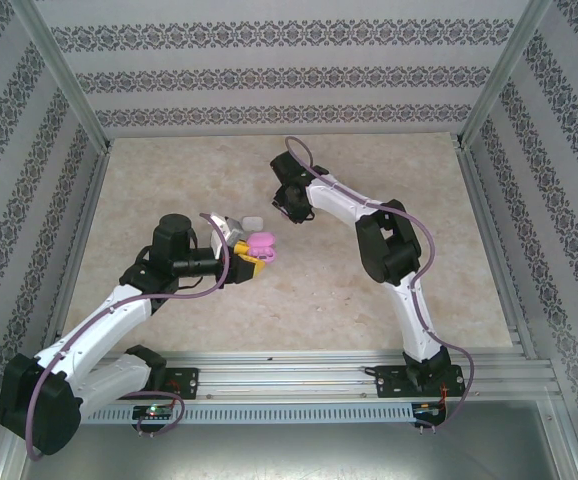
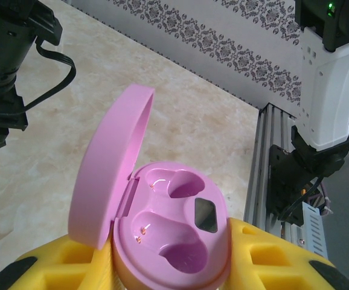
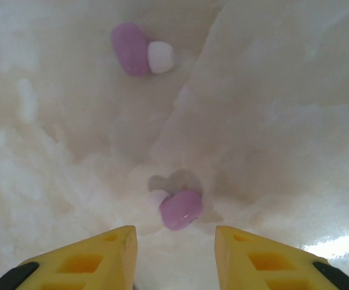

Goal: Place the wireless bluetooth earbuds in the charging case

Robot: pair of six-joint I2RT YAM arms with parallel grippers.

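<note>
Left tool (image 2: pixel 168 275) clamps charging case (image 2: pixel 174 223) (lid (image 2: pixel 111 169) up), right tool (image 3: pixel 176 254) parted, pointing down over earbud (image 3: pixel 180 209)

A beige marbled table (image 1: pixel 169 170) is spreading across the middle of the top view. Walls papered in grey floral bands (image 1: pixel 289 75) are standing along its far, left and right edges. A left aluminium post (image 1: pixel 64 75) and a right aluminium post (image 1: pixel 505 75) are rising from its far corners. An aluminium rail (image 1: pixel 299 368) is running along its near edge, with a slotted white strip (image 1: pixel 299 410) lying just beside it.
</note>
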